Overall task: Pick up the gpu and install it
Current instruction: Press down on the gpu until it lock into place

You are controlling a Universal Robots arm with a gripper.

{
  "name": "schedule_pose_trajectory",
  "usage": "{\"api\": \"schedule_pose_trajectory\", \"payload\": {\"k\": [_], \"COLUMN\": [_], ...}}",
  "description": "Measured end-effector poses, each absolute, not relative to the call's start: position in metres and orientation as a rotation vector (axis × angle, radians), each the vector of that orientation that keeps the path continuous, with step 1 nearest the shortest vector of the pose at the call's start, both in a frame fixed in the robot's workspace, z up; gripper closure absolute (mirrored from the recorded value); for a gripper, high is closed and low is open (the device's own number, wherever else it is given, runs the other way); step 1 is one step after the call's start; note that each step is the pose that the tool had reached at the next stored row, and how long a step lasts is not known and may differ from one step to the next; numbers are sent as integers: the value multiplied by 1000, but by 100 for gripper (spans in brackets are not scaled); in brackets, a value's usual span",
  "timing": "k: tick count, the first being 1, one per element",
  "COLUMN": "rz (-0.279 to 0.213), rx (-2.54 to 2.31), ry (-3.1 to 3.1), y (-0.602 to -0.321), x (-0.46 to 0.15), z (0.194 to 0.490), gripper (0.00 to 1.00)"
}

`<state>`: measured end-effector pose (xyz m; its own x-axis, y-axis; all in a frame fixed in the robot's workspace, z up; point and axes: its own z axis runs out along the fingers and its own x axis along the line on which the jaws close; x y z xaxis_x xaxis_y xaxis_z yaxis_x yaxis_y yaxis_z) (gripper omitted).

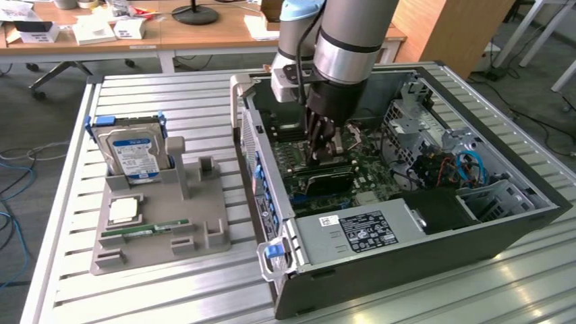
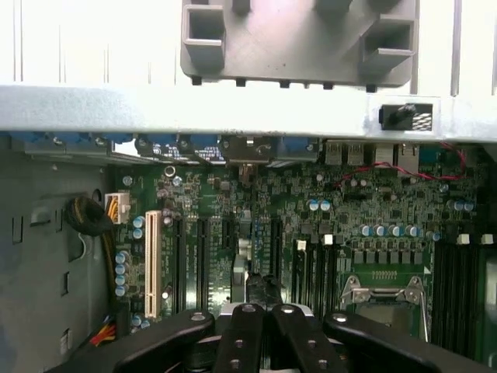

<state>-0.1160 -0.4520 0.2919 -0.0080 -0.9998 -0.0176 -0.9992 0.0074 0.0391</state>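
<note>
You had the slatted metal desk [image 1: 162, 297] carrying the open computer case [image 1: 504, 229], which lay on its side at the exterior view's right with its motherboard [image 2: 373, 210] exposed. The grey power supply [image 1: 355, 233] sat at the near end of the case. To the exterior view's left of the case stood the grey parts holder [image 1: 171, 223], with 1 silver hard drive [image 1: 131, 154] upright at its far end, a CPU [image 1: 124, 209] lying flat on it, and 1 narrow green RAM stick [image 1: 144, 229] nearer the camera.

Your arm [image 1: 347, 47] reached straight down into the case, with the gripper [image 2: 264, 311] low over the expansion slots. The gpu [image 1: 326, 181] lay inside the case directly below the gripper, a dark card standing on the motherboard among the slots; you could not tell from either view whether it was fully seated. The jaws were pressed together, and whether they were pinching the card's edge could not be made out.
</note>
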Motion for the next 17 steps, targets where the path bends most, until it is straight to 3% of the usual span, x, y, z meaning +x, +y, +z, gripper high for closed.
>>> {"api": "schedule_pose_trajectory", "payload": {"k": [17], "rz": [-53], "rx": [2208], "ry": [-2222], "y": [-452], "x": [-147], "z": [292], "gripper": [89]}}
